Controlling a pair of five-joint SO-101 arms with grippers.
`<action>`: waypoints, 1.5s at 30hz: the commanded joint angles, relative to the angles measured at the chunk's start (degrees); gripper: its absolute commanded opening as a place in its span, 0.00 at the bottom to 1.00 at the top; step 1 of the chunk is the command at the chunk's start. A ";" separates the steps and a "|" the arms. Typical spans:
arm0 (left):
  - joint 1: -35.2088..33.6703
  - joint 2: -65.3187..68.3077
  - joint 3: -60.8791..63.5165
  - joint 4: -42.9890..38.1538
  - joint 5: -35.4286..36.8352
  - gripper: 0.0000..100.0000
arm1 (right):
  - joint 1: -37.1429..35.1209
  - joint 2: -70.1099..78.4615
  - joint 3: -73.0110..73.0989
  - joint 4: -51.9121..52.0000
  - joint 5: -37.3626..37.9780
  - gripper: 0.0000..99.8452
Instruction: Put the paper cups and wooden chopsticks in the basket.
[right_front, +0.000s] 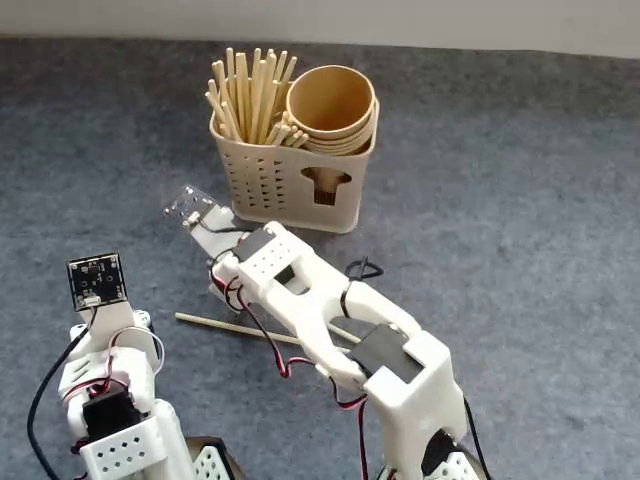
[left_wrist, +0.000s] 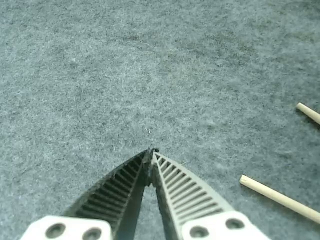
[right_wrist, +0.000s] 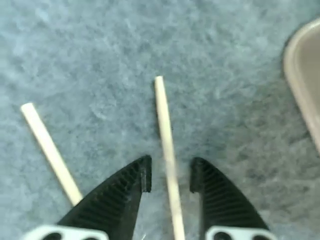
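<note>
Grey carpet (right_front: 520, 300) over the whole table, with the basket (right_front: 290, 190) at upper centre of the high view, already loaded: paper cups (right_front: 332, 100) nested in its right half, bundled chopsticks (right_front: 250, 90) standing in its left. Judged from that, late in the job, with only loose sticks left to gather. Right gripper (right_wrist: 170, 177) low over the carpet, jaws parted and straddling one chopstick (right_wrist: 164, 120) without pinching it; second chopstick (right_wrist: 47, 145) just beside, outside the jaws. Long axis of the straddled one in line with the fingers, blunt end pointing away from the wrist, flat on the carpet. Next, probably: close on it, lift, tip it upright, carry it to the basket's left half. Across lower centre of the high view, a loose stick (right_front: 225, 324) lying nearly level, left end free, right end under the arm; possibly one of the same two. Left gripper (left_wrist: 151, 154) clenched on nothing, tips meeting above bare carpet.
</note>
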 joint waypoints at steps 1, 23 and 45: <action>-0.57 -0.04 1.19 0.00 -0.26 0.02 | 1.45 0.48 -2.15 -0.66 1.49 0.03; -0.57 -0.04 1.19 0.00 -0.26 0.02 | 1.80 -16.66 3.47 9.63 9.14 0.00; -0.57 -0.04 1.19 0.00 -0.26 0.02 | 1.80 -56.48 18.33 9.19 8.97 0.00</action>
